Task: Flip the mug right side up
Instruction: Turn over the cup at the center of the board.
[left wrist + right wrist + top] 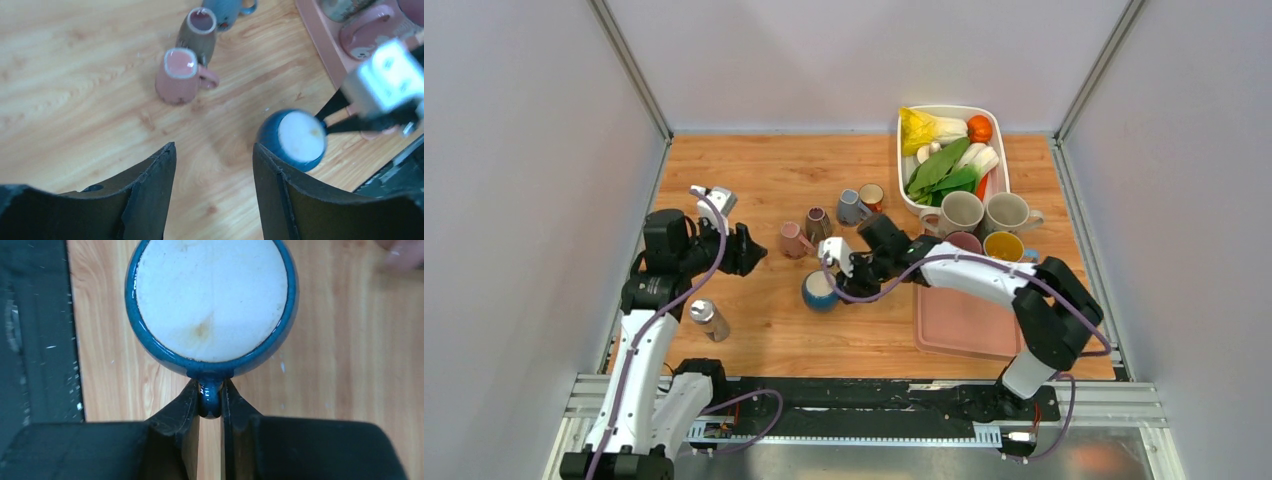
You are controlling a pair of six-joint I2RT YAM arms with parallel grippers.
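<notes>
The blue mug [820, 290] stands upright on the wooden table, its white inside showing. It also shows in the left wrist view [299, 137] and the right wrist view [210, 300]. My right gripper [844, 281] is shut on the mug's handle [210, 399], which sits pinched between the two fingers [210, 390]. I cannot tell if the mug rests on the table or is lifted slightly. My left gripper [749, 250] is open and empty [214, 150], to the left of the mug and above bare wood.
A pink mug [792, 239], a brown mug [818, 222] and a grey-blue mug [851, 207] lie behind the blue one. A pink tray [969, 320] at the right holds mugs. A white bin [902, 160] holds vegetables. A metal can [708, 319] stands near the left arm.
</notes>
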